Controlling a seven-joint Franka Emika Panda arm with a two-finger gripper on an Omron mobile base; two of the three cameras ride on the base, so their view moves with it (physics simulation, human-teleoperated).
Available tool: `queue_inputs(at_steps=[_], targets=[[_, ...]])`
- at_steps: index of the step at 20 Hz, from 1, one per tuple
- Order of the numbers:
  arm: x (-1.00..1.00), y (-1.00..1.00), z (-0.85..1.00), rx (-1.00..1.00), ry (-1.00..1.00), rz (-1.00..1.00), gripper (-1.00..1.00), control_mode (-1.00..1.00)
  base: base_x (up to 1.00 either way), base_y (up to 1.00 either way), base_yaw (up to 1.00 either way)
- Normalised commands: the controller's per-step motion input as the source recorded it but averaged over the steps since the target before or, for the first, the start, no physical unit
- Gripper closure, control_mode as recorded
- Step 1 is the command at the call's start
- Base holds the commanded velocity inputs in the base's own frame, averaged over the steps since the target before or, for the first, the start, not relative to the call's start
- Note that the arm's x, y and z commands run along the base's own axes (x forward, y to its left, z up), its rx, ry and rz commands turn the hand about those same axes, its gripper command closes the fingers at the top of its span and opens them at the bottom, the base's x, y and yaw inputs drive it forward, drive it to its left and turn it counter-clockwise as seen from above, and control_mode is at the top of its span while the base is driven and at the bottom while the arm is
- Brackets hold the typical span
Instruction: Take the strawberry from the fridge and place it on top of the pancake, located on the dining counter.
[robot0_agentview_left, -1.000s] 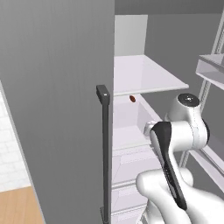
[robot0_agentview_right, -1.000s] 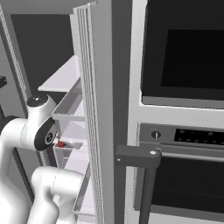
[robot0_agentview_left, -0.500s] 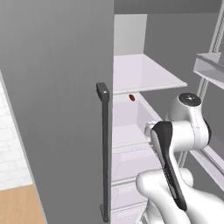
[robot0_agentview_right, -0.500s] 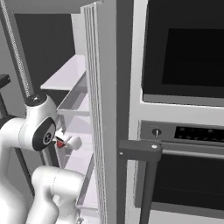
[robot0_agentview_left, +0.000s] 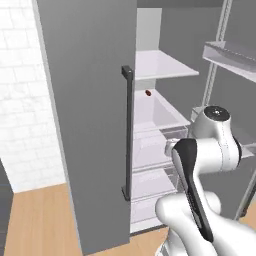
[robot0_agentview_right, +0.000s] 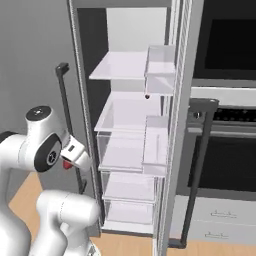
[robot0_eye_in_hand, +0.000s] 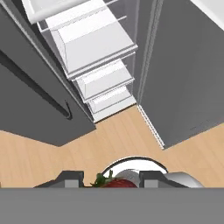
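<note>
The strawberry (robot0_eye_in_hand: 114, 182) is held between the two dark fingertips of the gripper (robot0_eye_in_hand: 111, 178), pinched shut on it, outside the fridge (robot0_agentview_right: 131, 120) and in front of its open doors. In the right base view a red spot (robot0_agentview_right: 66, 164) is seen under the hand, just beside the fridge's left door handle (robot0_agentview_right: 69, 125).

The first part of the task is judged done: the berry has been taken out of the fridge. What is left is the carrying to the dining counter and the setting down on the pancake.

Counted: one strawberry in the grip, one fridge with two open doors, and one small dark red-brown lump (robot0_agentview_left: 148, 93) left on a shelf inside the fridge.
</note>
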Motion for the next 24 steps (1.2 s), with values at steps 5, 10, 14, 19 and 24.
queue_inputs(at_steps=[5, 10, 14, 19, 24], targets=[[0.0, 0.0, 0.0, 0.0, 0.0, 0.0, 1.0, 1.0, -1.0, 0.0, -0.47], [0.0, 0.0, 0.0, 0.0, 0.0, 0.0, 1.0, 1.0, -1.0, -0.21, -0.5], [0.0, 0.0, 0.0, 0.0, 0.0, 0.0, 1.0, 1.0, -0.39, -0.92, -0.51], [0.0, 0.0, 0.0, 0.0, 0.0, 0.0, 1.0, 1.0, 0.0, -1.0, -0.69], [0.0, 0.0, 0.0, 0.0, 0.0, 0.0, 1.0, 1.0, 0.0, -1.0, -0.72]])
